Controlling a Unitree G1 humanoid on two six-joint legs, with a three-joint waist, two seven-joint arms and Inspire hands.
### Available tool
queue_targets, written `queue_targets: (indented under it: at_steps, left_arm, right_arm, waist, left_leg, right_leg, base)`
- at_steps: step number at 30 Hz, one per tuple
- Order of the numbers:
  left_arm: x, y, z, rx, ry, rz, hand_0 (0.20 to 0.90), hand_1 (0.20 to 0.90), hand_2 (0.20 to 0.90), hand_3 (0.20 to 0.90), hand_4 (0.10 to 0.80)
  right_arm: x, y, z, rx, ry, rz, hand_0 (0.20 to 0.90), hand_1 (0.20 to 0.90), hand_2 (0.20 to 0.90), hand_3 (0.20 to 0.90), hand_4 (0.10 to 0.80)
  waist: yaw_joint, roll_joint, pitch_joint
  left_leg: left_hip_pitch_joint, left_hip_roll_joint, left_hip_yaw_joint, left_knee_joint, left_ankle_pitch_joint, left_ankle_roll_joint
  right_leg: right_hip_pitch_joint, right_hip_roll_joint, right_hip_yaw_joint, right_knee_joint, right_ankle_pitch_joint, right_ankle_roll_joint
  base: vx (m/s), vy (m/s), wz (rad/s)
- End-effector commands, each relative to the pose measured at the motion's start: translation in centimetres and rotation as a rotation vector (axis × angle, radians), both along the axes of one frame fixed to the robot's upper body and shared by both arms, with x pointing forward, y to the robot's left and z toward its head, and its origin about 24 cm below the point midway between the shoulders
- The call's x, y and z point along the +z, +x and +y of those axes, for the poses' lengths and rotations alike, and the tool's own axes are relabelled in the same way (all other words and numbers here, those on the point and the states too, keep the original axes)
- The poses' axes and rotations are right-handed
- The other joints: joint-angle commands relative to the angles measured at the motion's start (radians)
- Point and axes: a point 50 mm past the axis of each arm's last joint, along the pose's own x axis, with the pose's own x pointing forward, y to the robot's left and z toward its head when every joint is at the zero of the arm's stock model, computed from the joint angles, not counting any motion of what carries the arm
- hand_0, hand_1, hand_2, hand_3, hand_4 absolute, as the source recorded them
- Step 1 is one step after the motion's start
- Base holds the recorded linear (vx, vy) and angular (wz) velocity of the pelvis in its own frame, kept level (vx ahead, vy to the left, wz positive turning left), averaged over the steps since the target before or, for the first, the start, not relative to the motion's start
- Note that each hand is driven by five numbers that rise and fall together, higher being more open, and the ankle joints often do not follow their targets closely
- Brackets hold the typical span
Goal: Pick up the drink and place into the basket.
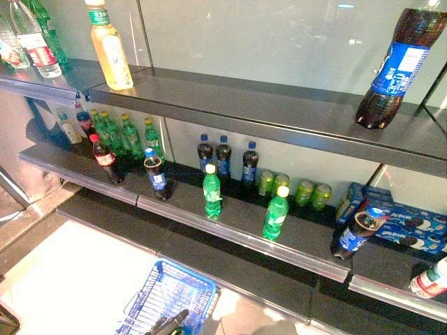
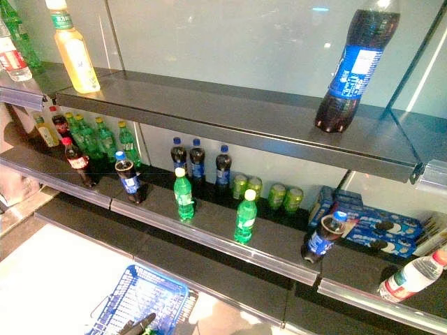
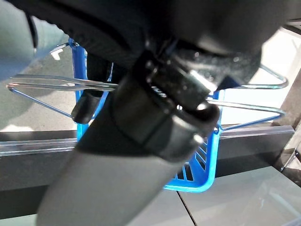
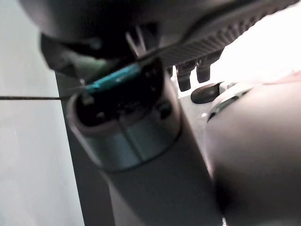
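1. Left hand (image 3: 94, 89) hooks its curled fingers on the blue basket (image 1: 171, 293) handle, bottom centre.
2. Green drink bottles (image 1: 276, 213) stand upright on the middle shelf (image 1: 237, 234), above the basket.
3. Right hand (image 4: 197, 80): open and empty.

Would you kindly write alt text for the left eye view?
Store shelves hold bottled drinks, including two green bottles at the middle shelf's front. Below, a blue basket hangs from the left hand. No drink is in it.
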Motion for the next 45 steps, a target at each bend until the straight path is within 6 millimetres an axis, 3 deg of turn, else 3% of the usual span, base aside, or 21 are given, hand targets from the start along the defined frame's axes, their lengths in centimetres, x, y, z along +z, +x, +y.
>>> queue_targets:
  at_steps: [1,8,11,14,15,17,18,21,22,23,24,29,30,34,36,39,41,45]
  left_arm:
    - [0.9,4.3,-0.6,-0.069,0.008,-0.168,0.3,0.3,0.3,0.2,0.1]
    - [0.9,4.2,-0.4,-0.062,0.009,-0.16,0.3,0.3,0.3,0.2,0.1]
    - [1.0,4.5,-0.2,-0.064,0.016,-0.163,0.3,0.3,0.3,0.2,0.1]
    - [1.4,5.1,0.6,-0.08,0.032,-0.172,0.3,0.3,0.3,0.2,0.1]
    - [1.5,5.2,0.7,-0.081,0.033,-0.173,0.3,0.3,0.3,0.2,0.1]
    - [1.9,5.7,1.2,-0.094,0.048,-0.187,0.3,0.3,0.3,0.2,0.1]
    - [1.9,5.7,1.3,-0.095,0.049,-0.187,0.3,0.3,0.3,0.2,0.1]
    - [2.2,5.8,1.8,-0.094,0.066,-0.194,0.3,0.3,0.3,0.2,0.1]
    - [2.4,5.7,2.2,-0.084,0.077,-0.198,0.3,0.3,0.3,0.2,0.1]
    - [2.4,5.7,2.3,-0.081,0.078,-0.199,0.3,0.3,0.3,0.2,0.1]
    - [2.6,5.5,2.5,-0.065,0.088,-0.199,0.3,0.3,0.3,0.2,0.1]
    - [2.5,4.6,2.6,-0.041,0.092,-0.187,0.3,0.3,0.3,0.2,0.1]
    - [2.5,4.3,2.6,-0.033,0.09,-0.184,0.3,0.3,0.3,0.2,0.1]
    - [2.3,3.9,2.6,-0.02,0.085,-0.181,0.3,0.3,0.3,0.2,0.1]
    - [2.2,3.5,2.4,-0.008,0.08,-0.182,0.3,0.3,0.3,0.2,0.1]
    - [2.1,3.2,2.1,0.006,0.072,-0.183,0.3,0.3,0.3,0.2,0.1]
    - [2.1,3.2,2.1,0.006,0.072,-0.183,0.3,0.3,0.3,0.2,0.1]
    - [2.0,2.7,1.7,0.022,0.06,-0.186,0.3,0.3,0.3,0.2,0.1]
  right_arm:
    - [0.2,-2.8,-2.2,-0.046,-0.113,0.2,0.9,0.9,0.9,0.9,0.8]
    - [0.9,-2.7,-4.2,-0.116,-0.355,0.22,0.9,0.9,0.9,0.9,0.8]
    - [1.4,-1.0,-5.3,-0.138,-0.439,0.124,0.9,0.9,0.9,0.9,0.8]
    - [2.3,2.6,-6.3,-0.117,-0.489,-0.065,0.9,0.9,0.9,0.9,0.8]
    - [2.4,2.9,-6.4,-0.115,-0.49,-0.083,0.9,0.9,0.9,0.9,0.8]
    - [3.6,6.0,-6.7,-0.07,-0.498,-0.278,0.9,0.9,0.9,0.9,0.8]
    - [3.7,6.1,-6.7,-0.066,-0.499,-0.293,0.9,0.9,0.9,0.9,0.8]
    - [5.4,9.0,-6.2,-0.007,-0.5,-0.473,0.9,0.9,0.9,0.9,0.8]
    - [7.1,10.9,-5.4,0.028,-0.489,-0.566,0.9,0.9,0.9,0.9,0.8]
    - [7.3,11.0,-5.3,0.035,-0.487,-0.58,0.9,0.9,0.9,0.9,0.8]
    - [9.3,12.4,-4.6,0.095,-0.505,-0.682,0.9,0.9,0.9,0.9,0.8]
    - [13.5,14.1,-4.0,0.207,-0.516,-0.877,0.9,0.9,0.9,0.9,0.8]
    - [15.2,14.7,-3.8,0.232,-0.508,-0.942,0.9,0.9,0.9,0.9,0.8]
    - [17.5,15.4,-3.7,0.265,-0.538,-1.048,0.9,0.9,0.9,0.9,0.8]
    - [19.6,15.9,-3.9,0.242,-0.599,-1.145,0.9,0.9,0.9,0.9,0.8]
    - [22.0,16.1,-4.3,0.147,-0.682,-1.264,0.9,0.9,0.9,0.9,0.8]
    - [22.0,16.1,-4.3,0.147,-0.682,-1.264,0.9,0.9,0.9,0.9,0.8]
    - [25.1,16.0,-4.7,0.03,-0.787,-1.413,0.9,0.9,0.9,0.9,0.8]
  waist:
    - [0.034,0.02,0.065]
    - [0.039,0.021,0.061]
    - [0.042,0.015,0.064]
    - [0.048,0.002,0.073]
    - [0.049,0.001,0.074]
    - [0.052,-0.015,0.082]
    - [0.051,-0.016,0.082]
    - [0.046,-0.034,0.087]
    - [0.037,-0.043,0.088]
    - [0.036,-0.044,0.088]
    - [0.023,-0.053,0.087]
    - [0.004,-0.056,0.076]
    - [-0.002,-0.054,0.072]
    - [-0.012,-0.05,0.066]
    - [-0.02,-0.045,0.063]
    - [-0.028,-0.037,0.061]
    - [-0.027,-0.037,0.061]
    - [-0.038,-0.023,0.058]
  left_leg:
    - [0.056,0.013,-0.02,0.006,-0.112,-0.001]
    - [0.056,0.015,-0.025,0.006,-0.111,-0.002]
    - [0.057,0.017,-0.026,0.006,-0.111,-0.004]
    - [0.054,0.022,-0.028,0.006,-0.109,-0.003]
    - [0.054,0.022,-0.028,0.006,-0.109,-0.002]
    - [0.048,0.026,-0.031,0.006,-0.107,-0.001]
    - [0.047,0.026,-0.031,0.006,-0.106,-0.001]
    - [0.042,0.028,-0.033,0.006,-0.104,0.0]
    - [0.04,0.03,-0.034,0.006,-0.103,-0.001]
    - [0.041,0.03,-0.034,0.006,-0.103,-0.001]
    - [0.04,0.031,-0.033,0.006,-0.103,-0.001]
    - [0.042,0.025,-0.034,0.006,-0.107,0.002]
    - [0.042,0.023,-0.033,0.006,-0.109,0.003]
    - [0.043,0.022,-0.027,0.006,-0.112,0.003]
    - [0.044,0.023,-0.02,0.006,-0.114,0.003]
    - [0.044,0.026,-0.011,0.006,-0.116,0.002]
    - [0.044,0.026,-0.011,0.006,-0.116,0.002]
    - [0.043,0.029,0.002,0.006,-0.119,0.002]
  right_leg:
    - [-0.021,-0.07,-0.049,0.02,0.046,0.045]
    - [-0.018,-0.071,-0.05,0.018,0.049,0.049]
    - [-0.017,-0.07,-0.047,0.018,0.051,0.051]
    - [-0.022,-0.068,-0.042,0.02,0.053,0.053]
    - [-0.022,-0.067,-0.042,0.02,0.054,0.053]
    - [-0.027,-0.066,-0.04,0.019,0.058,0.056]
    - [-0.028,-0.065,-0.04,0.019,0.059,0.057]
    - [-0.034,-0.064,-0.037,0.018,0.065,0.061]
    - [-0.036,-0.063,-0.035,0.018,0.068,0.064]
    - [-0.036,-0.063,-0.035,0.018,0.069,0.065]
    - [-0.038,-0.061,-0.032,0.017,0.071,0.067]
    - [-0.04,-0.059,-0.021,0.015,0.069,0.068]
    - [-0.043,-0.06,-0.017,0.016,0.067,0.067]
    - [-0.048,-0.062,-0.01,0.018,0.064,0.068]
    - [-0.054,-0.063,-0.006,0.019,0.063,0.068]
    - [-0.061,-0.066,-0.002,0.021,0.061,0.07]
    - [-0.062,-0.066,-0.001,0.022,0.061,0.07]
    - [-0.072,-0.07,0.003,0.027,0.056,0.073]
  base:
    - [0.0,0.0,0.0]
    - [0.0,0.0,0.0]
    - [-0.004,-0.025,0.0]
    - [-0.022,-0.049,0.0]
    - [-0.038,-0.071,-0.02]
    - [-0.044,-0.071,-0.02]
    - [-0.041,-0.061,-0.01]
    - [-0.034,-0.07,-0.02]
    - [-0.015,-0.056,-0.01]
    - [-0.015,-0.071,-0.01]
    - [-0.005,-0.038,-0.01]
    - [0.013,0.003,0.0]
    - [0.0,0.0,0.0]
    - [0.004,0.009,0.0]
    - [0.009,0.035,-0.05]
    - [0.001,0.03,-0.12]
    - [-0.001,0.017,-0.08]
    - [-0.005,0.03,-0.06]
